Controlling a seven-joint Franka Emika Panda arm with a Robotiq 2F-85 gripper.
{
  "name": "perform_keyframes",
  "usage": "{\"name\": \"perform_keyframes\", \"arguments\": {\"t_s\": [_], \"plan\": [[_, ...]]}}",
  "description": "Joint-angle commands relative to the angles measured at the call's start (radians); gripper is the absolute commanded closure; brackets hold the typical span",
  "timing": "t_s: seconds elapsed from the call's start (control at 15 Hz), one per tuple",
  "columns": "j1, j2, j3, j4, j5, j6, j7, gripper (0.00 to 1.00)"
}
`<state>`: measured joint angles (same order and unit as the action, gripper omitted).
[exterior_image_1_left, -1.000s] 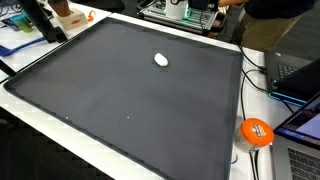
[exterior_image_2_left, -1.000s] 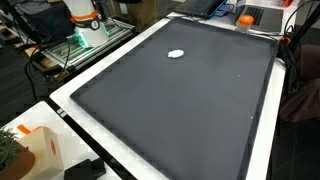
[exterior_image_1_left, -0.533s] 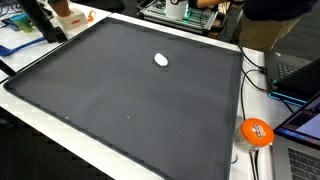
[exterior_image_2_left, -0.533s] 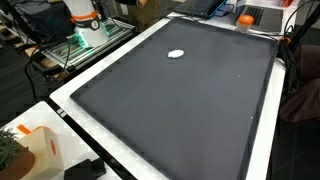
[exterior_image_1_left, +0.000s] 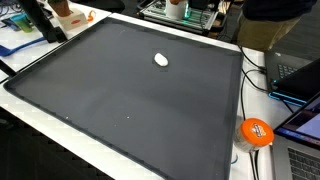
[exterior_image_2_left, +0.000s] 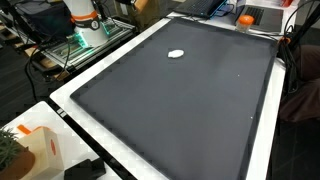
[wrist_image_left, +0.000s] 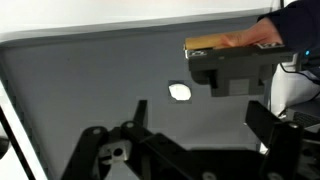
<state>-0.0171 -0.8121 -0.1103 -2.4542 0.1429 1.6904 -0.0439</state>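
Observation:
A small white oval object (exterior_image_1_left: 160, 60) lies on a large dark mat (exterior_image_1_left: 120, 110) that covers the table; it shows in both exterior views (exterior_image_2_left: 177, 54) and in the wrist view (wrist_image_left: 180, 92). My gripper (wrist_image_left: 200, 118) is open and empty, well above the mat, with the white object between and beyond its two dark fingers. The gripper itself is out of both exterior views. In the wrist view a person's hand (wrist_image_left: 255, 38) holds a grey and yellow block (wrist_image_left: 230, 65) at the mat's far edge.
An orange round thing (exterior_image_1_left: 256, 131) lies on the white table edge beside laptops (exterior_image_1_left: 295, 80) and cables. A person (exterior_image_1_left: 275, 15) stands at the far side. The robot base (exterior_image_2_left: 85, 15) stands by the mat. A white box (exterior_image_2_left: 35, 150) sits at a near corner.
The person's hand at the far edge of the mat has shifted slightly. The white object and the mat have not moved.

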Motion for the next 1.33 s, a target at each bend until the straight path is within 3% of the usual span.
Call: {"name": "perform_keyframes", "arguments": {"t_s": [0.0,1.27], "plan": [[-0.011,0.019,0.005,0.015,0.041,0.001,0.019,0.00],[-0.011,0.040,0.007,0.035,0.070,-0.010,0.015,0.00]]}}
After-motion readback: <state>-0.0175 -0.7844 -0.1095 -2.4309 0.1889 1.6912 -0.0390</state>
